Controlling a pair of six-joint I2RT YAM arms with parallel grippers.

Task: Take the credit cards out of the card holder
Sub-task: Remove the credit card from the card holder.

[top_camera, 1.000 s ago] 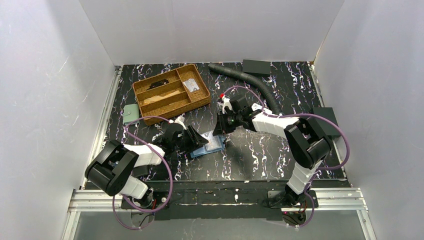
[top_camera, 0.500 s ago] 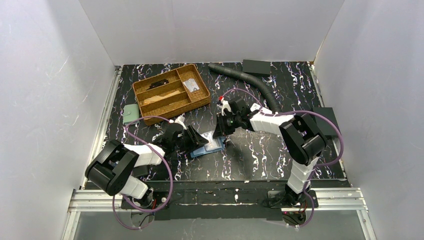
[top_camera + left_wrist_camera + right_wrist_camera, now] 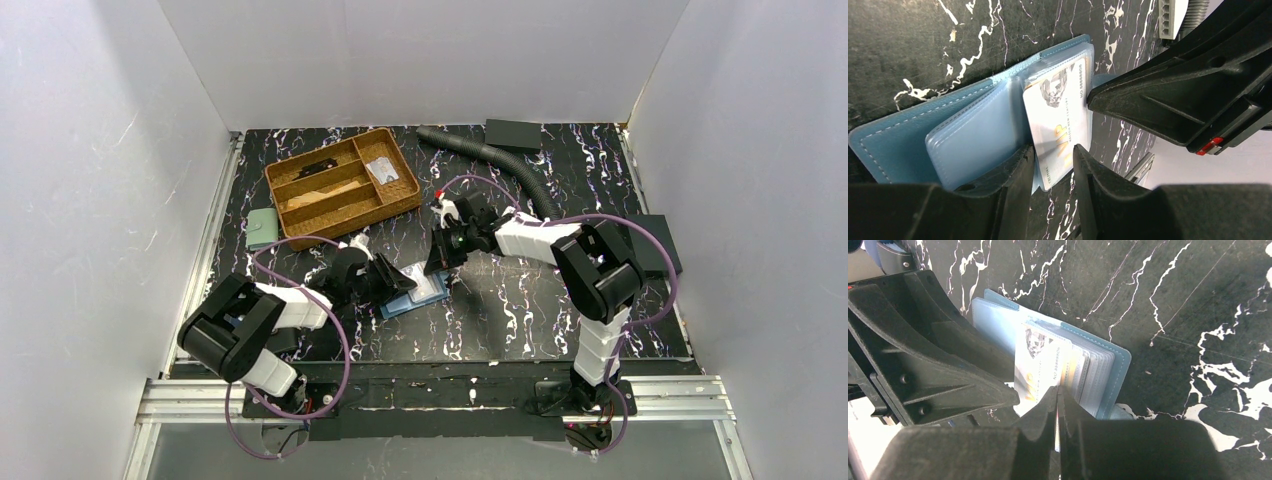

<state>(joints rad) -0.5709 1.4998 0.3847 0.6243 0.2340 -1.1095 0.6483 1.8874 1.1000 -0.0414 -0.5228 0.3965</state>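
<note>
The teal-blue card holder lies open on the black marbled table between my two grippers. It shows in the left wrist view and the right wrist view. A pale whitish credit card with gold "VIP" lettering sticks partly out of its sleeves. An orange card edge shows beside it. My right gripper is shut on the thin edge of the pale card. My left gripper is open. One finger rests on the holder's sleeves and the card's corner lies between its jaws.
A wicker tray with compartments stands at the far left, a pale green pouch beside it. A corrugated hose curves along the far right. Black boxes sit at the far edge and the right edge.
The right arm's elbow has swung left and its gripper has stayed at the holder. The left gripper and the card holder have barely moved.
</note>
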